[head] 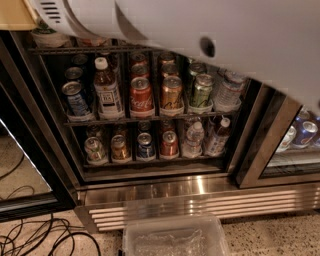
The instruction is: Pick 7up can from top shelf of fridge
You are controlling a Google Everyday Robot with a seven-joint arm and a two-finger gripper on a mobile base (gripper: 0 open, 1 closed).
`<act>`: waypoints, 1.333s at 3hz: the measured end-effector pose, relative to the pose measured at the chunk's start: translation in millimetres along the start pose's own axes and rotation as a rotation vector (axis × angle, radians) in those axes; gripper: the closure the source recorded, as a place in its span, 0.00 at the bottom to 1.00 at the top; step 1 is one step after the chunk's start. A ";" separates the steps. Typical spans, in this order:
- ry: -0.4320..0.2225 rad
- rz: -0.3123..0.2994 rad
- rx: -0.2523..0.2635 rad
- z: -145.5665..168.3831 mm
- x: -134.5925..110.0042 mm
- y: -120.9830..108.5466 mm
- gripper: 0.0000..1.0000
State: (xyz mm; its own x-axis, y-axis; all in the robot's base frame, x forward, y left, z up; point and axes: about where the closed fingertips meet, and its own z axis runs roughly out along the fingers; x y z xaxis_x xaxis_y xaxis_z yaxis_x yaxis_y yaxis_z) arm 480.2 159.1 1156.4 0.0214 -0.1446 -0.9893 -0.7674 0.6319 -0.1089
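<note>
The fridge (150, 187) stands open in front of me, black-framed with a steel slatted base. Its top shelf (100, 50) shows only as a thin dark front rail under my arm. On that rail at the far left I see the lower part of a whitish can with green print, the 7up can (47, 36); its top is hidden by the arm. My gripper (14, 14) is a cream-coloured shape in the top left corner, just left of and above the can. The white arm (210, 40) fills the upper part of the view.
The lower racks hold short cans, among them a red Coca-Cola can (141, 95), a brown bottle (107, 91) and water bottles (227, 92). A glass door (22, 170) stands open at left. A clear plastic bin (175, 237) and cables (30, 237) lie on the floor.
</note>
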 end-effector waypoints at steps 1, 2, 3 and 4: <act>0.002 -0.001 0.023 -4.8 0.0 4.6 0.00; 0.002 -0.001 0.023 -4.8 0.0 4.6 0.00; 0.002 -0.001 0.023 -4.8 0.0 4.6 0.00; -0.020 -0.023 0.066 4.8 33.2 24.9 0.00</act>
State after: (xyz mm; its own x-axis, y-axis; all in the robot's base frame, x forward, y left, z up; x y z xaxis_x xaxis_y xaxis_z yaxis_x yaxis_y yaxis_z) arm 464.8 173.7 1120.4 0.0517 -0.1443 -0.9882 -0.7228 0.6774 -0.1368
